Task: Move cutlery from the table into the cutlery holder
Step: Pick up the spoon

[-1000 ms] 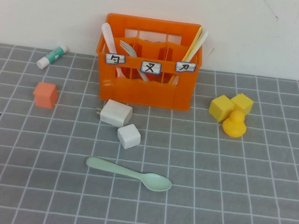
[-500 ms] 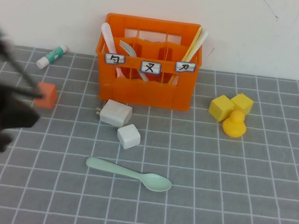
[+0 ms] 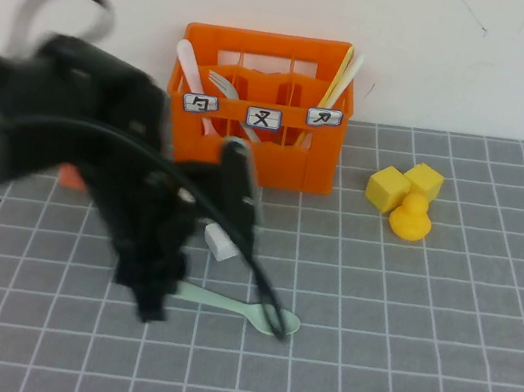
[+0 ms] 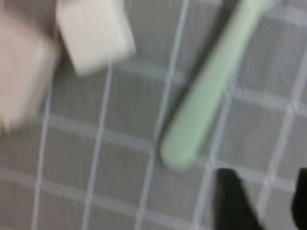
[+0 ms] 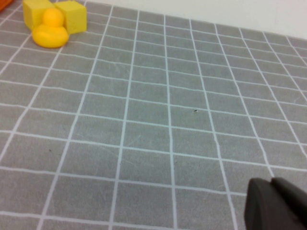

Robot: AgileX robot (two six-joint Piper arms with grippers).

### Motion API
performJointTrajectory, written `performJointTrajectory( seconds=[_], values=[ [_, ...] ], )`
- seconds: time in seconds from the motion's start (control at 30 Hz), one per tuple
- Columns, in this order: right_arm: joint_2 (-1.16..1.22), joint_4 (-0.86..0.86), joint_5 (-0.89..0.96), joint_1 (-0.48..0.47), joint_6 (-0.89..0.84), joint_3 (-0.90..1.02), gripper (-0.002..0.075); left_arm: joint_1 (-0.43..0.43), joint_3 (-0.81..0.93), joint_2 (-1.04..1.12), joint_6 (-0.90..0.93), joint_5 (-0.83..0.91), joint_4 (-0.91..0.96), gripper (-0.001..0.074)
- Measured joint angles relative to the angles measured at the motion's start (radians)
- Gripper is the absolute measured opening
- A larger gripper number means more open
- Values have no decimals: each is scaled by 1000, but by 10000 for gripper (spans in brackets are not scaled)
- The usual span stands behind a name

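The mint-green spoon (image 3: 251,313) lies on the grey gridded table (image 3: 415,365), its handle end hidden under my left arm. In the left wrist view its handle (image 4: 211,91) ends just short of my left gripper (image 4: 268,206), which is open and empty with its jaws apart over the table. In the high view that gripper (image 3: 153,309) hangs low at the spoon's handle end. The orange cutlery holder (image 3: 283,164) stands at the back with the pale pink spoon (image 3: 186,61) and the grey fork (image 3: 223,83) inside. My right gripper (image 5: 276,206) is shut and empty, low over bare table.
Two white blocks (image 4: 93,33) lie close by the spoon handle, one partly showing in the high view (image 3: 223,243). Pale yellow sticks (image 3: 345,69) stand in the holder's right compartment. Two yellow cubes and a yellow duck (image 3: 410,219) sit at the right, also in the right wrist view (image 5: 50,28).
My left arm has swept in from the left edge towards the middle and now hangs over the mint-green spoon's handle. The spoon and the holder have not moved.
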Motion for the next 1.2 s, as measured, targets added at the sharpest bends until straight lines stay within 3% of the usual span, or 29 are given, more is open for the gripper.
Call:
performJointTrajectory(
  seconds=[0.13, 0.27, 0.77, 1.03, 1.2],
  values=[
    [0, 0, 0, 0, 0, 0, -3, -63, -19, 76, -38, -81, 45, 379],
    [0, 0, 0, 0, 0, 0, -3, -78, -21, 134, -43, -129, 58, 432],
    [0, 0, 0, 0, 0, 0, -3, -78, -27, 238, -34, -294, 72, 379],
    [0, 0, 0, 0, 0, 0, -3, -78, -37, 250, 95, -284, -53, 369],
    [0, 0, 0, 0, 0, 0, -3, -74, -41, 258, 257, -234, -211, 237]
  ],
)
